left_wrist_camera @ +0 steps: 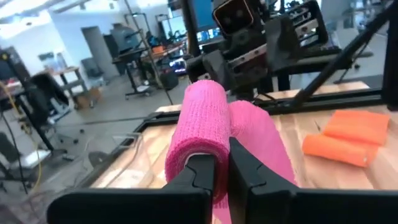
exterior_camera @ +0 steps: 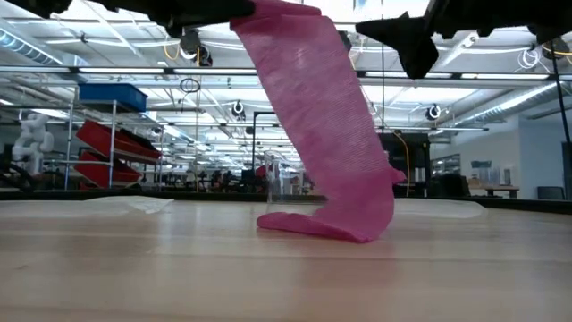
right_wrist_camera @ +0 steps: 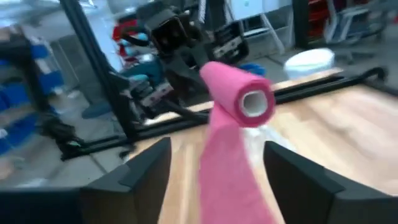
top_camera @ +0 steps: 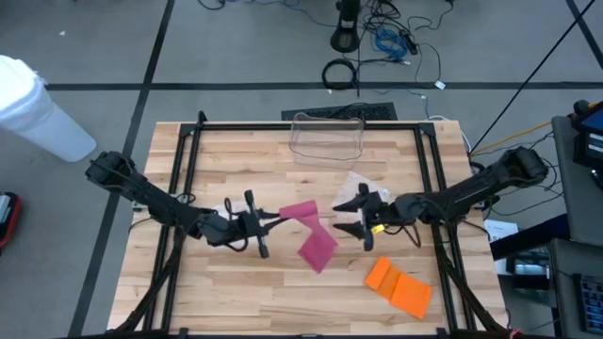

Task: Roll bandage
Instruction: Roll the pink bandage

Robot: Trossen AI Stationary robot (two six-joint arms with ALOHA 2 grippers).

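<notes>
Pink bandage (top_camera: 303,212) hangs from my left tool (top_camera: 270,222), pinched on its rolled end, tail trailing onto the counter (top_camera: 254,292), while my right tool (top_camera: 355,215) stands spread nearby.

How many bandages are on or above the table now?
2. The pink bandage hangs from the left gripper, mid-table, tail on wood; the orange bandage lies at the near right. None seems hidden.

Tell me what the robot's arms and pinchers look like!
Both arms are dark, nearly black, thin and jointed, with cables running along them. The left gripper and the right gripper each end in two flat, dark, blocky fingers. A small yellow patch shows on the right arm, just behind its gripper.
</notes>
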